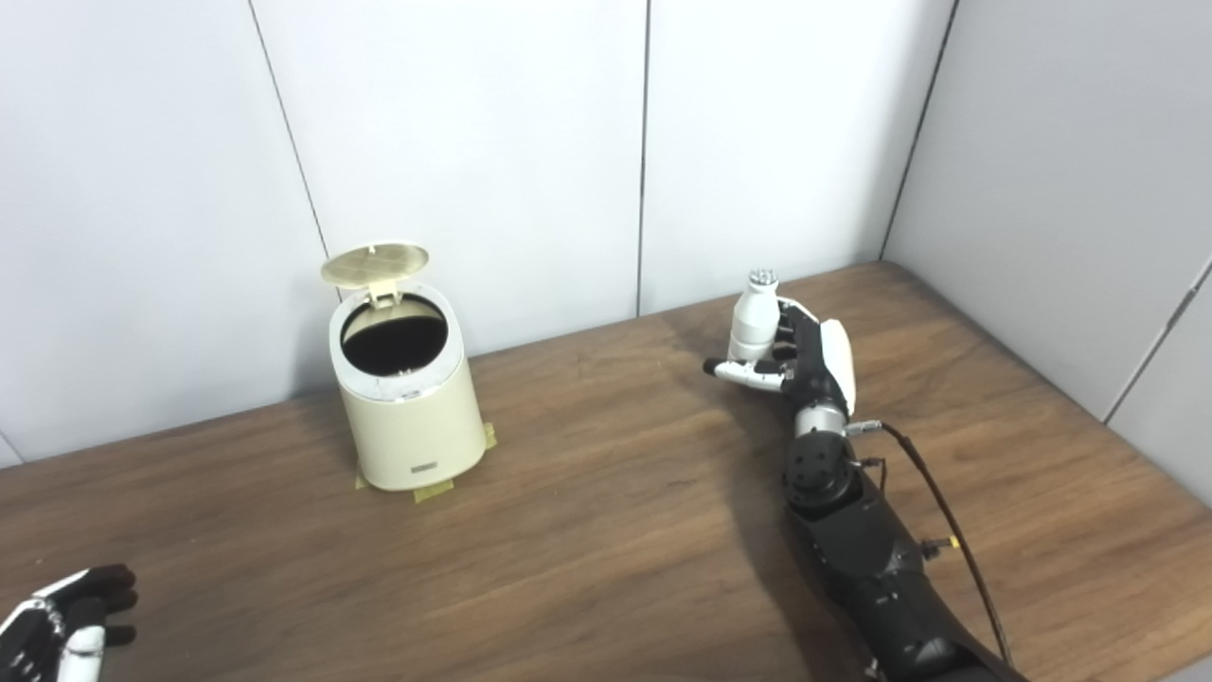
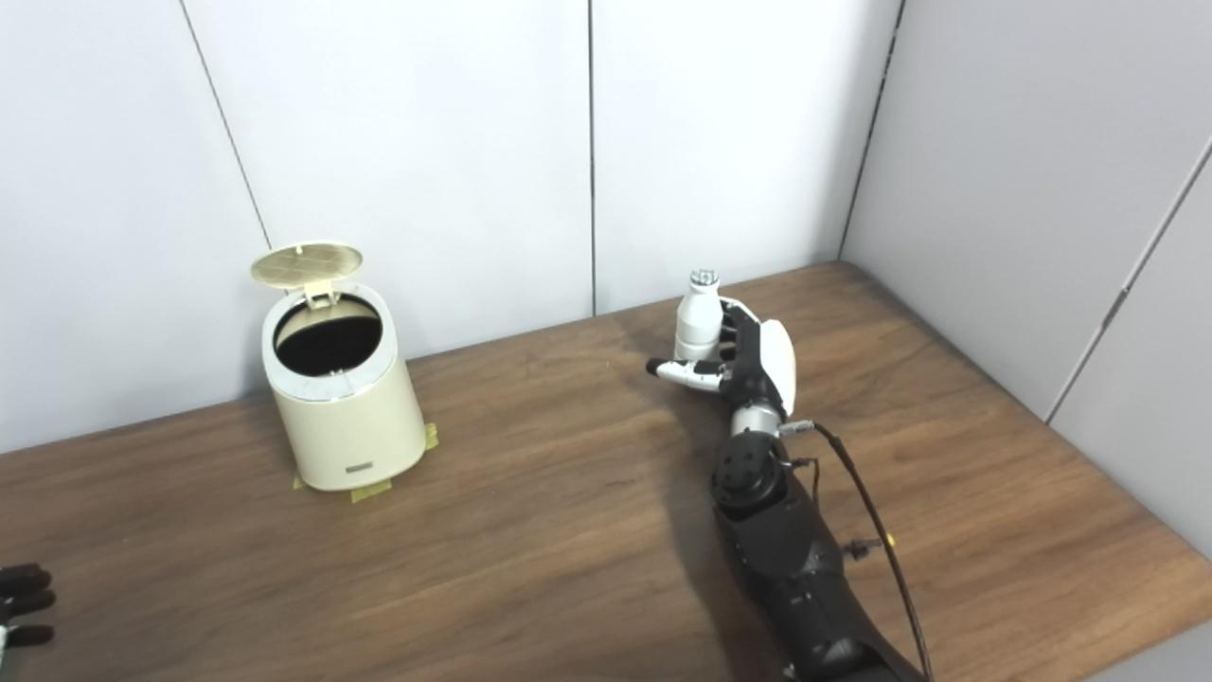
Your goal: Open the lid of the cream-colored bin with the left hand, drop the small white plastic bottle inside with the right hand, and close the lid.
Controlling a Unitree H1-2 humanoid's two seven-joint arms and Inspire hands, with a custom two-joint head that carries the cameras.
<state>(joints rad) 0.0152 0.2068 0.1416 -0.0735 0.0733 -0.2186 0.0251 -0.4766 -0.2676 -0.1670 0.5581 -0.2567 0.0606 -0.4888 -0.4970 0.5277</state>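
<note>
1. Two hands show up for us, and we work at a brown wooden bench (image 1: 606, 530) with white walls (image 1: 473, 142) behind it.
2. Our right hand (image 1: 800, 355) is up near the back edge of the bench, toward the right back corner.
3. Its fingers (image 1: 748, 372) are still open around the small white bottle (image 1: 755, 327), which stands straight, with the bumpy cap on top.
4. We cannot tell if the bottle's bottom touches the bench or sits just above it.
5. Our cream bin (image 1: 409, 403) stands near the back edge on the left side, well apart from the bottle.
6. Its lid (image 1: 375, 264) is flipped up at the back, so we see the dark hole inside.
7. Little bits of yellow tape (image 1: 433, 491) stick out under the bin.
8. Our left hand (image 1: 62, 625) hangs over the front left corner of the bench, far from the bin, holding nothing.
9. Its dark fingers (image 1: 104, 580) lie a bit apart and point to the right.
10. A thin black cable (image 1: 947, 530) runs along our right arm.
</note>
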